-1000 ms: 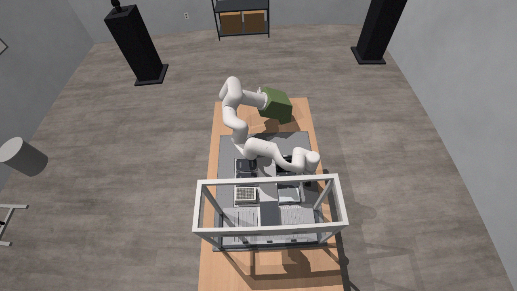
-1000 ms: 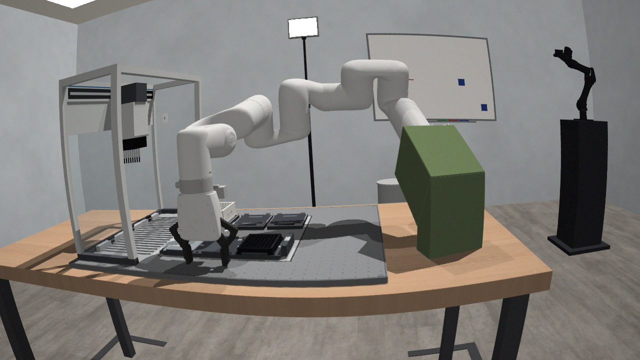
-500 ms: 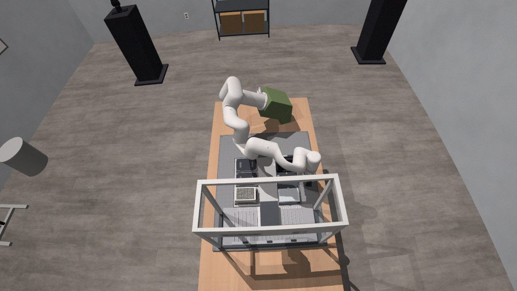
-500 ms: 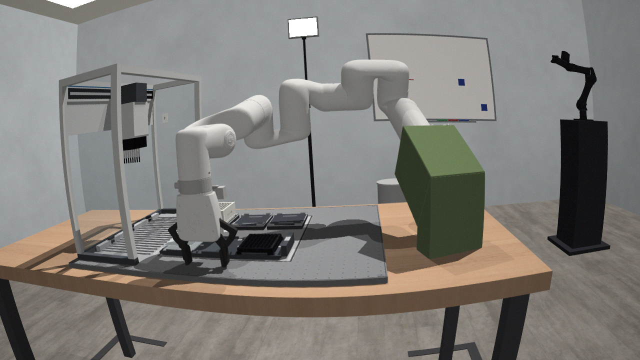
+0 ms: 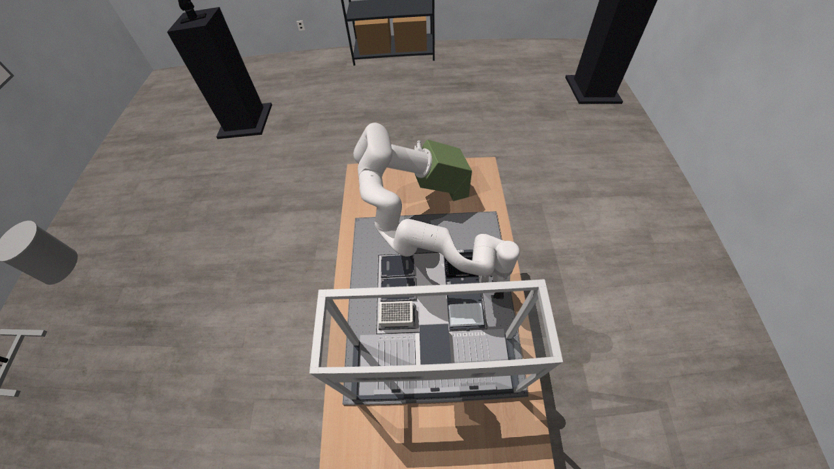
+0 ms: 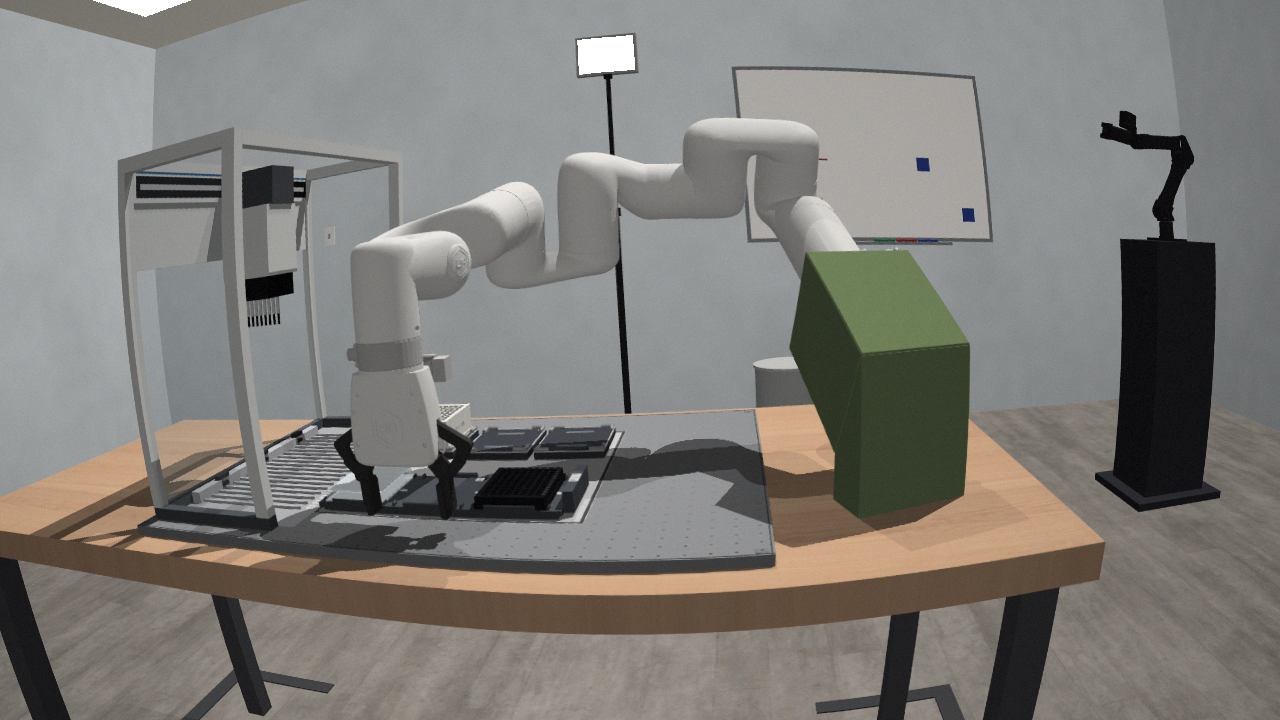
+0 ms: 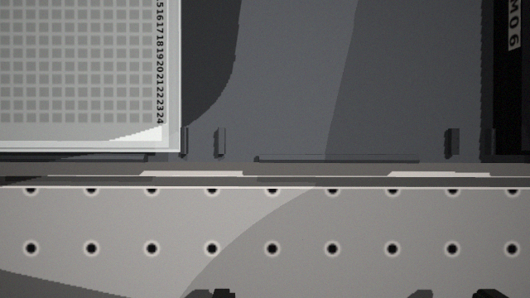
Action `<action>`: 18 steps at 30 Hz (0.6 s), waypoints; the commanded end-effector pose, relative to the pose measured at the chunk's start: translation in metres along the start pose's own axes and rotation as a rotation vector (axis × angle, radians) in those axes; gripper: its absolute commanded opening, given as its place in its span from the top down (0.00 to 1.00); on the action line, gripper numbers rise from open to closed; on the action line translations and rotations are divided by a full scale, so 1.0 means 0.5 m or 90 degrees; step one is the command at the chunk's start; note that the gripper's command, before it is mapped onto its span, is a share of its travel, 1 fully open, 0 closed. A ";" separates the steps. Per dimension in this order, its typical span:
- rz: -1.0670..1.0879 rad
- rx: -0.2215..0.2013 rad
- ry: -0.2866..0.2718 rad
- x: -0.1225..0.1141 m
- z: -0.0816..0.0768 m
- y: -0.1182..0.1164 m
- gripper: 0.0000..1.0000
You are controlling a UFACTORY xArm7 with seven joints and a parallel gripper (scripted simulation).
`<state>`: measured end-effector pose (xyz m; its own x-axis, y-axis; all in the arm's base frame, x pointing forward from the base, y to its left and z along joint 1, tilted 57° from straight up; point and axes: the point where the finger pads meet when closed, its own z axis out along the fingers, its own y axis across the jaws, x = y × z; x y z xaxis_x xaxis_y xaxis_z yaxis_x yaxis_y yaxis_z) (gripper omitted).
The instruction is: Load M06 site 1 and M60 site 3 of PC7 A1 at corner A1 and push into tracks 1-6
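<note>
The dark carrier PC7 (image 5: 466, 294) lies on the apron in front of the rails (image 5: 477, 348). The white 384-well plate M60 (image 7: 83, 70) sits at its rail end, also in the overhead view (image 5: 466, 312). The black plate M06 (image 7: 507, 74) sits at its other end, also in the side view (image 6: 521, 488). The site between them (image 7: 331, 83) is empty. The deep-well block M09 (image 5: 397, 312) stands in the nest nearest the rails. My gripper (image 6: 407, 503) is open and empty. It hangs low at the carrier's long outer edge (image 7: 265, 170), level with the empty site. Its fingertips show at the wrist view's bottom edge.
Two empty dark nests (image 5: 398, 273) stand in a row beside the carrier. The white instrument frame (image 5: 434, 326) with a pipetting head (image 6: 268, 241) spans the rails. A green box (image 6: 881, 385) carries the arm's base. The perforated grey baseplate (image 7: 265, 240) lies under the gripper.
</note>
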<state>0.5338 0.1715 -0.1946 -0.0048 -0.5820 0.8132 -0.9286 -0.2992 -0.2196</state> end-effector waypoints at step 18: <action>0.000 0.002 -0.004 -0.003 -0.070 -0.002 0.00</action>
<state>0.5240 0.1916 -0.1803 -0.0048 -0.5822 0.8131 -0.9285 -0.2992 -0.2197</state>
